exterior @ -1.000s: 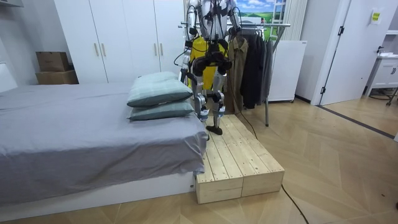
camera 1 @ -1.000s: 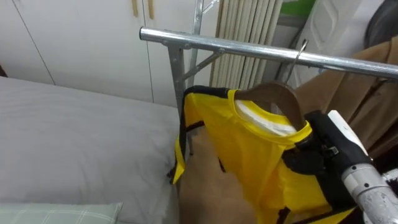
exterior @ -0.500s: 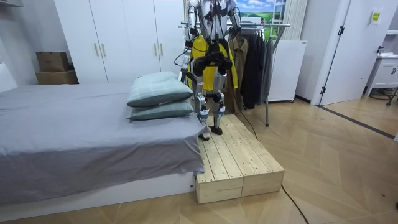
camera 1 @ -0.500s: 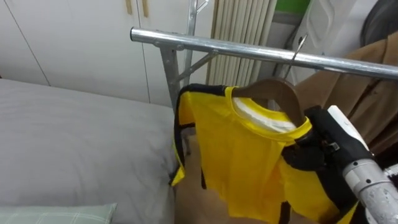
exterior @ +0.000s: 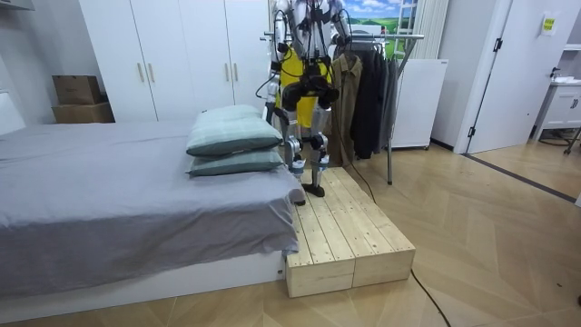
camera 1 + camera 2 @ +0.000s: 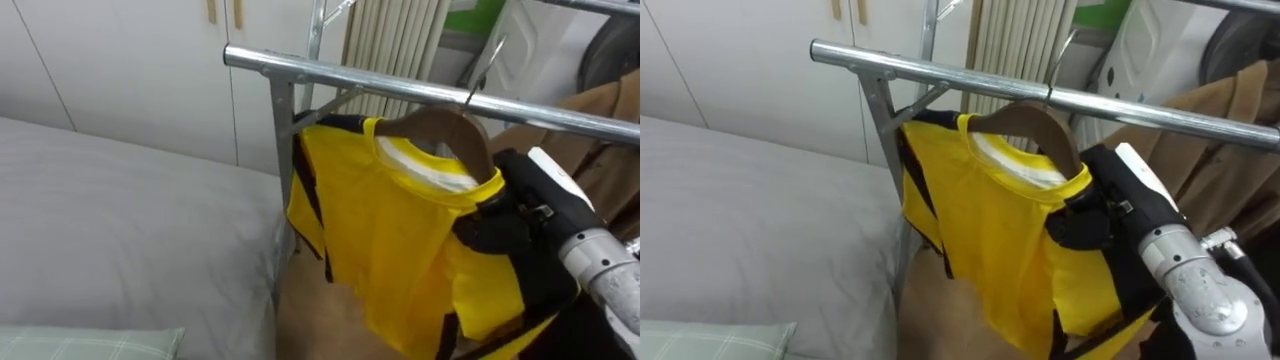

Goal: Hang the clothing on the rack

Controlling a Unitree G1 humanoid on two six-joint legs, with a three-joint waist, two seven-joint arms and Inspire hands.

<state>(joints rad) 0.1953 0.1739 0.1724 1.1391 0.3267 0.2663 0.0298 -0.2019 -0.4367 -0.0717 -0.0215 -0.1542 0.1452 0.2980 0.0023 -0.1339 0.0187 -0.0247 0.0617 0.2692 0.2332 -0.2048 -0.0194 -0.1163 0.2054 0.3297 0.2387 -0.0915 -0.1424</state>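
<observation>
Risen closer to rail [image 6: 380, 88] since half-second back: yellow shirt [image 6: 390, 230] and wooden hanger [image 6: 450, 125]. Bed [image 6: 120, 220] lies left of and below rail. Hanger hook crosses rail; seated or not, cannot tell. Right hand [image 6: 505, 235] below rail, fingers curled on shirt's shoulder. Brown coat [image 6: 610, 130] under rail's right part. Likely left: settle hook, release, withdraw.

Bright, even room light. A pale sheen runs along the metal rail [image 6: 400, 88]. The yellow shirt [image 6: 390, 230] is evenly lit. Soft shade lies beneath the pillows [image 5: 231, 134] on the bed [image 5: 109, 191].
</observation>
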